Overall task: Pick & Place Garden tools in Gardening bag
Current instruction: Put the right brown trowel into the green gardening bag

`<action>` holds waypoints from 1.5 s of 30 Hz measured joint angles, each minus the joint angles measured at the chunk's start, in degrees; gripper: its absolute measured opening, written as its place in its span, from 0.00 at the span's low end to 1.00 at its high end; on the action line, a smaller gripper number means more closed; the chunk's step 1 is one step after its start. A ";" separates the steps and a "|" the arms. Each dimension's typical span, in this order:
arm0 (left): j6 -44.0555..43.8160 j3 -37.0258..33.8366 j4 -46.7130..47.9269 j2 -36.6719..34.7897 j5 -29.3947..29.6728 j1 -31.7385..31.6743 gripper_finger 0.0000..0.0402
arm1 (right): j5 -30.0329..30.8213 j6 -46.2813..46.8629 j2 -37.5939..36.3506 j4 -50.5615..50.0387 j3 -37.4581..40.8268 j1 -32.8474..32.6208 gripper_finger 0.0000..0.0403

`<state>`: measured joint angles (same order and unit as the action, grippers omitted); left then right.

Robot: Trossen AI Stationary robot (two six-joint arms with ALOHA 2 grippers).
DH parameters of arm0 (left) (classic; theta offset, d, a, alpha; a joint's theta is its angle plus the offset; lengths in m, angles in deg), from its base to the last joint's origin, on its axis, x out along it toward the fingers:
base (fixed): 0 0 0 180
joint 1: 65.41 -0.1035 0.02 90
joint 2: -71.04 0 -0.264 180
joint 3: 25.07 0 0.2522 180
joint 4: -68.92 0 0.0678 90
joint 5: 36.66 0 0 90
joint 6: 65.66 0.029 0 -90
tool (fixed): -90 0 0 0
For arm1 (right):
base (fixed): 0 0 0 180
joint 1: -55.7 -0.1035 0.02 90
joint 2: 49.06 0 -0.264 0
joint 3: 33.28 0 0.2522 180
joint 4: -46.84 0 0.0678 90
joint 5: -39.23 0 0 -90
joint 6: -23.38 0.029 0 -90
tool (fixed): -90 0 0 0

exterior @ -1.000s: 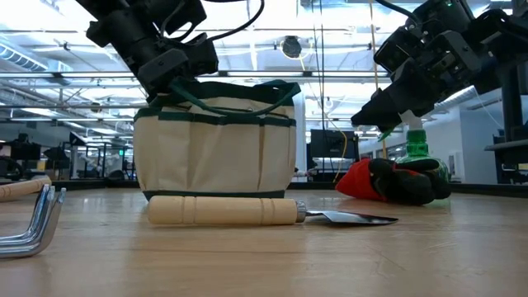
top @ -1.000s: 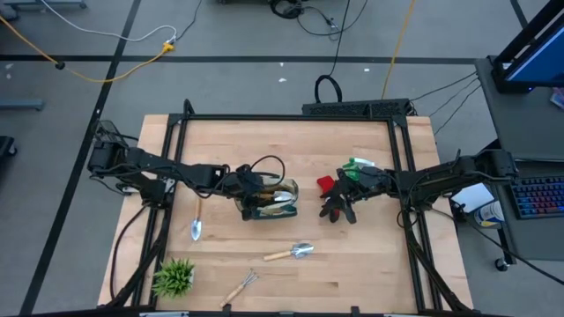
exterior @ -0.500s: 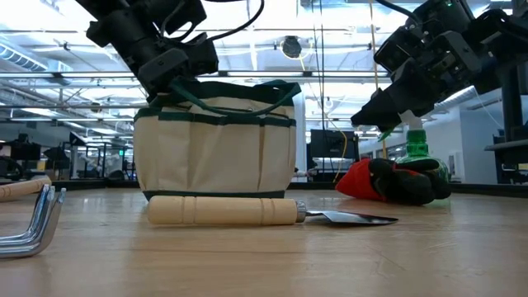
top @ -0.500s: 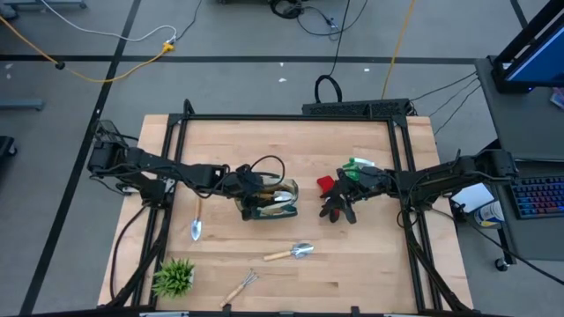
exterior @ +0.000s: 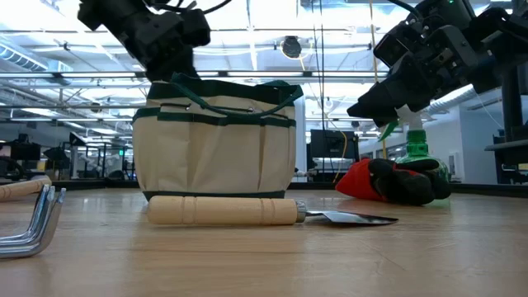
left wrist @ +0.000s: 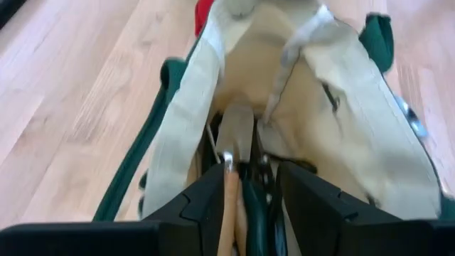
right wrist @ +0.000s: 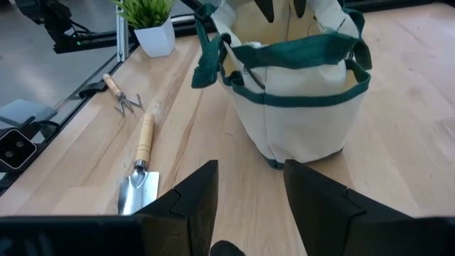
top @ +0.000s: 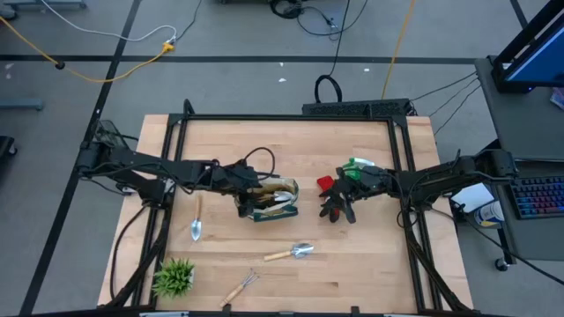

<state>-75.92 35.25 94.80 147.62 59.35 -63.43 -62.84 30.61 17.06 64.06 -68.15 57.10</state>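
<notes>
The cream, green-trimmed gardening bag point(top: 271, 201) point(exterior: 214, 153) stands upright mid-table. My left gripper point(top: 251, 182) point(left wrist: 250, 171) hovers open over the left side of its mouth. Below the fingers a wooden-handled trowel point(left wrist: 237, 135) and a dark-handled tool lie inside the bag. My right gripper point(top: 342, 187) point(right wrist: 250, 171) is open just above the red-and-black gloves point(top: 335, 207) point(exterior: 392, 181), which lie on the table right of the bag. The green spray bottle point(top: 359, 165) point(exterior: 417, 148) stands behind them.
One trowel point(top: 196, 220) lies left of the bag and another trowel point(top: 295, 253) point(right wrist: 142, 160) in front of it. A small rake point(top: 240, 286) point(right wrist: 121, 99) and a potted plant point(top: 174, 277) sit by the near edge. Bare wood spreads across the far quarter.
My left gripper has risen a little at the bag's mouth, its fingers staying open. The bag and the tools in it have stayed where they were.
</notes>
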 joint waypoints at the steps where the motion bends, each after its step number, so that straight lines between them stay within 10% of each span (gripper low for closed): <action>1: -0.02 -0.02 0.17 -0.43 0.00 0.00 0.36 | 0.00 -0.01 0.00 0.15 0.00 0.01 0.39; 33: -7.80 0.03 16.75 -16.89 4.14 -0.02 0.36 | 0.14 -0.93 0.00 8.30 0.04 -7.72 0.39; 45: -13.85 0.03 22.90 -17.38 4.97 0.00 0.36 | 12.22 -0.90 1.25 13.11 0.02 -14.88 0.39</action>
<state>-89.77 35.27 117.70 130.24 64.32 -63.43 -50.63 29.70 18.31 77.17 -68.13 42.22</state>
